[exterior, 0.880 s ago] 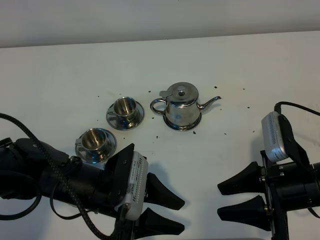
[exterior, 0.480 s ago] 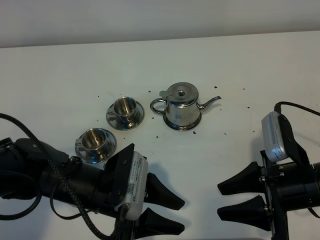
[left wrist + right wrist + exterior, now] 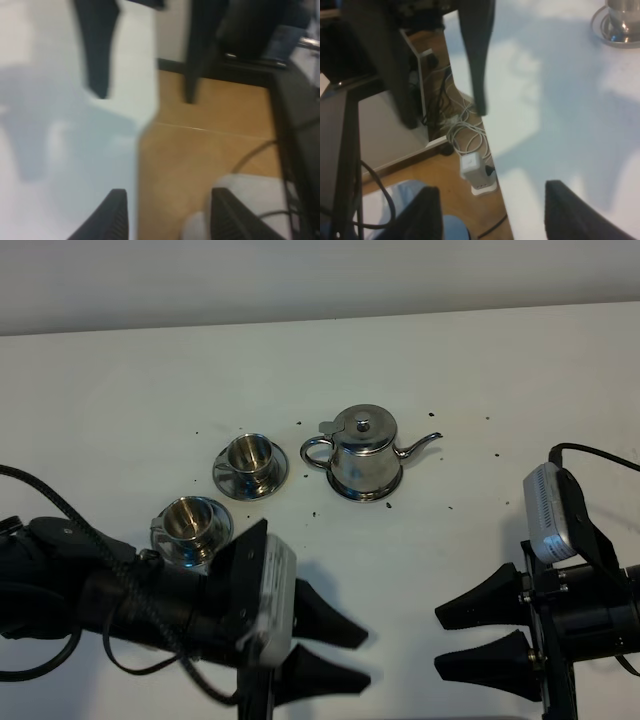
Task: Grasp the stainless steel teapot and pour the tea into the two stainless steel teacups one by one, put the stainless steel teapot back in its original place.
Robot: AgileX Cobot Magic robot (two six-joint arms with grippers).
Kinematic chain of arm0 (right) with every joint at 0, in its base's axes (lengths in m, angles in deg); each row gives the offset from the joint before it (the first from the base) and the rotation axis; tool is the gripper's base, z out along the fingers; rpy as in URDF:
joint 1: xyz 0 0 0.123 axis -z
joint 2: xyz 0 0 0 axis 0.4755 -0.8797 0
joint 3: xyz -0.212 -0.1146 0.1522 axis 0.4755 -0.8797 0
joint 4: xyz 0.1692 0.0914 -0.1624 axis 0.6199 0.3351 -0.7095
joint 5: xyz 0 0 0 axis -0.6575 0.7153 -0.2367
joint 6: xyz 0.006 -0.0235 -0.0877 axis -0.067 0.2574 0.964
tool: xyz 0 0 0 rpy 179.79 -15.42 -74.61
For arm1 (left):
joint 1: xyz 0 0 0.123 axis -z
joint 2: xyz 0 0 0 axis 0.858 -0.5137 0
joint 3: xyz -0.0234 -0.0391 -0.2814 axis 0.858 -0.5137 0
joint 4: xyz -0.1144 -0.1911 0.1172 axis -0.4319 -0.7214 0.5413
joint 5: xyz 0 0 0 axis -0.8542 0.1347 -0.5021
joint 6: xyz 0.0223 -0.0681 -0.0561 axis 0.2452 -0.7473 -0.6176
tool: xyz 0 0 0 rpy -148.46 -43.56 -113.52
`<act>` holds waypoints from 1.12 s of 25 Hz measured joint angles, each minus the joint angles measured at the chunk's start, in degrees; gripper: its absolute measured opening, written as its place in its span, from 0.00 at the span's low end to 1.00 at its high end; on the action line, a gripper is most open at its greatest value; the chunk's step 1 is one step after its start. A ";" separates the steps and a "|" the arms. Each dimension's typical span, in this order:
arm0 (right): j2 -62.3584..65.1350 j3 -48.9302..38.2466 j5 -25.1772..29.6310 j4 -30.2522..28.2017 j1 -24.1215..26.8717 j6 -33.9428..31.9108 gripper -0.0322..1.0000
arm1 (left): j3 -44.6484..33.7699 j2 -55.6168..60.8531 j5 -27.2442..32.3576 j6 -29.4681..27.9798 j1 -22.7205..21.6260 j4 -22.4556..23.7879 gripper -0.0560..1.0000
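The stainless steel teapot [image 3: 365, 450] stands upright on its round steel disc [image 3: 345, 490] at mid-table, spout to the right and handle to the left. The two stainless steel teacups sit on saucers left of it, one farther back [image 3: 250, 454] and one nearer [image 3: 189, 519]. My left gripper [image 3: 363, 658] is open and empty at the front edge, well short of the teapot. The right gripper [image 3: 440, 642] faces it, open and empty. The blurred left wrist view shows that gripper [image 3: 167, 220] over the table edge. In the right wrist view the gripper [image 3: 495, 215] is open, and a steel vessel [image 3: 622, 20] is cut off by the frame.
Dark specks lie scattered on the white table [image 3: 480, 370] around the teapot. The left arm's body and cable [image 3: 90, 590] crowd the near cup. Beyond the front table edge are a wooden floor [image 3: 200, 150], cables and a power adapter [image 3: 472, 170].
The left gripper has turned and shifted slightly at the front edge, and its wrist view is blurred. Teapot, cups and right gripper are where they were.
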 joint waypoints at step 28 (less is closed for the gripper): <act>2.33 25.78 -15.27 -24.03 0.00 -52.14 0.47 | 21.42 16.90 -0.43 -107.91 -9.09 74.26 0.40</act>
